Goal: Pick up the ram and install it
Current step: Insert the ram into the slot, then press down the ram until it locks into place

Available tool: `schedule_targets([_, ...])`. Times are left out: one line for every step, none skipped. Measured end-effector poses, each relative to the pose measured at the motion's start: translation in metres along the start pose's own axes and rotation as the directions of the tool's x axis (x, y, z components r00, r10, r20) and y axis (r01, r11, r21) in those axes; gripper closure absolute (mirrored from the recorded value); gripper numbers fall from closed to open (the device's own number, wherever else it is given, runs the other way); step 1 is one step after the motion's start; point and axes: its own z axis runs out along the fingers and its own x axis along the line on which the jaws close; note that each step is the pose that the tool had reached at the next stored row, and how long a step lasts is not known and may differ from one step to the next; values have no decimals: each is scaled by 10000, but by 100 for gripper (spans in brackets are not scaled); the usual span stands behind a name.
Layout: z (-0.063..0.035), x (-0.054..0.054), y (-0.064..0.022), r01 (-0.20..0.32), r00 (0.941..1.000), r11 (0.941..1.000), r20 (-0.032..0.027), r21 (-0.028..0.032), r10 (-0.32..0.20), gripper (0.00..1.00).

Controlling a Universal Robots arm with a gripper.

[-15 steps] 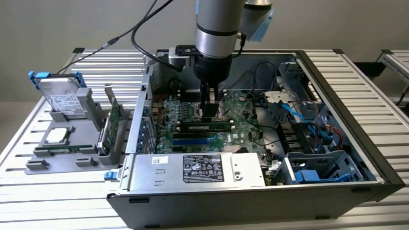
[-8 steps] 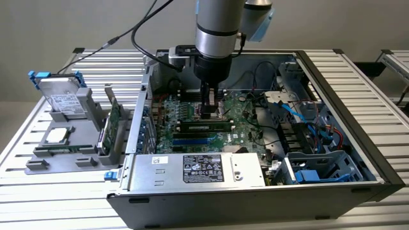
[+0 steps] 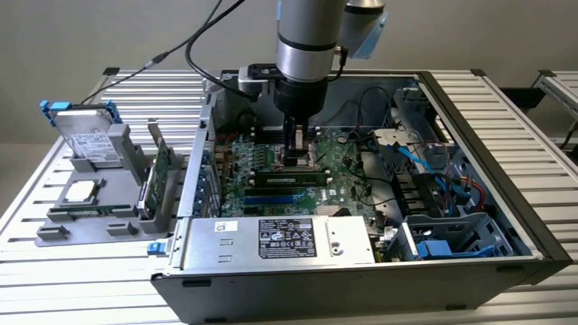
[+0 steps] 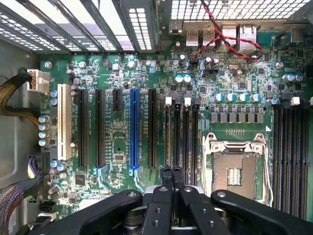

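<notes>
From my remote station I see the arm reaching straight down into the open computer case (image 3: 470, 122), which sits on the slatted desk (image 3: 524, 88). The gripper (image 3: 296, 157) is low over the motherboard (image 3: 339, 162), near the middle of the board in the exterior view. In the wrist view the gripper (image 4: 171, 171) has its fingers (image 4: 166, 177) pressed together, tips side by side with no gap between them. I cannot make out a green board pinched between them; nothing is clamped there.

The fingertips sit directly over the group of memory slots (image 4: 181, 137) that lie just beside the empty CPU socket (image 4: 234, 169), between that socket and the blue expansion slot (image 4: 134, 129).

In the exterior view, one ram (image 3: 289, 180) is already seated in a slot on the motherboard, lying across the board just nearer the camera than the gripper, close to it but not touching.

On the exterior view's left, outside the case, a grey parts holder (image 3: 99, 217) carries a silver hard drive (image 3: 91, 139) standing upright at its far end and a green expansion card (image 3: 162, 177) standing on edge beside the case wall. The power supply (image 3: 280, 240) occupies the near edge of the case.
</notes>
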Motion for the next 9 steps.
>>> schedule_targets([0, 0, 0, 0, 10000, 10000, 0, 0, 0, 90])
schedule_targets([0, 0, 0, 0, 10000, 10000, 0, 0, 0, 90])
schedule_targets([0, 0, 0, 0, 10000, 10000, 0, 0, 0, 90])
schedule_targets([0, 0, 0, 0, 10000, 10000, 0, 0, 0, 90])
schedule_targets([0, 0, 0, 0, 10000, 10000, 0, 0, 0, 90])
schedule_targets([-1, 0, 0, 1, 10000, 10000, -1, -1, -1, 90])
schedule_targets([-1, 0, 0, 0, 10000, 10000, 0, 0, 0, 90])
schedule_targets([-1, 0, 0, 0, 10000, 10000, 0, -1, 0, 90])
schedule_targets([-1, 0, 0, 0, 10000, 10000, -1, 0, 0, 90])
